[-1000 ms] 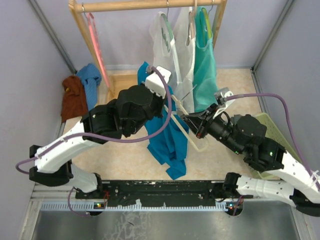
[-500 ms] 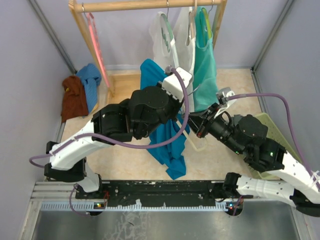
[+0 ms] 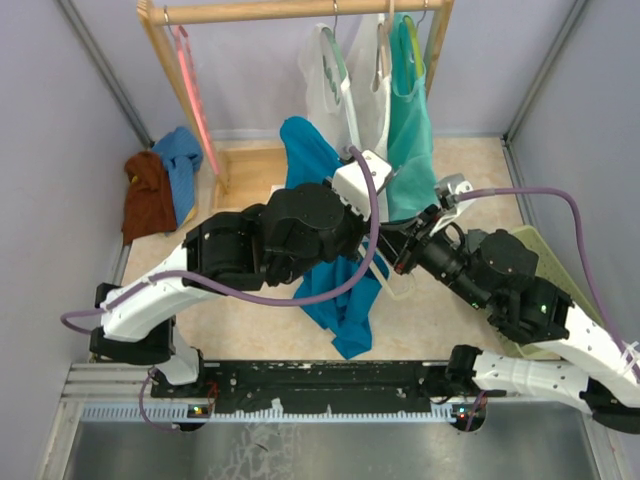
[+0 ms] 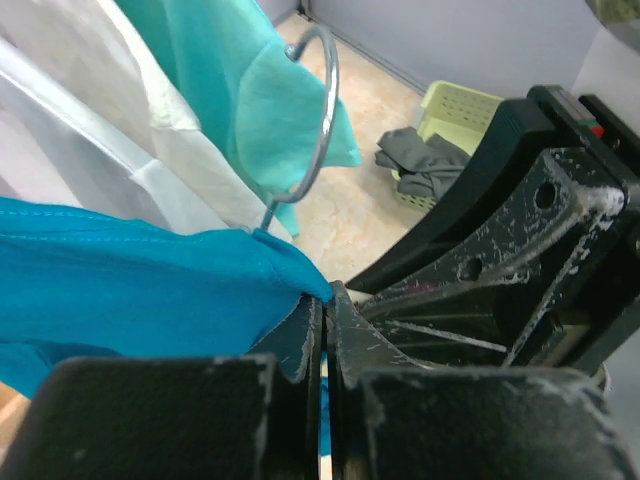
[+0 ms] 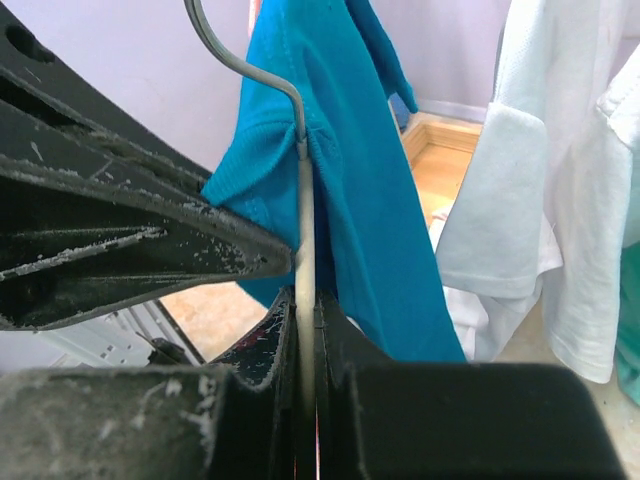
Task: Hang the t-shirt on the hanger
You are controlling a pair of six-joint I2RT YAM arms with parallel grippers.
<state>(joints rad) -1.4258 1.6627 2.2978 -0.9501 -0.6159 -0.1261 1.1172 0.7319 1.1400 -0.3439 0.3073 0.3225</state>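
Note:
The teal-blue t-shirt hangs in the air between the two arms, draped over the cream hanger. My left gripper is shut on a fold of the t-shirt right beside the hanger's silver wire hook. My right gripper is shut on the hanger's cream bar, just under the hook. In the right wrist view the t-shirt hangs behind the hanger's neck. The two grippers nearly touch.
A wooden rack at the back holds a white garment, a mint-green tank top and a pink hanger. A brown cloth and a light blue cloth lie at the left. A pale green basket stands at the right.
My left arm has swung right with the t-shirt, closing up on the right gripper. The cloth now rises higher at the back. The right gripper has hardly moved.

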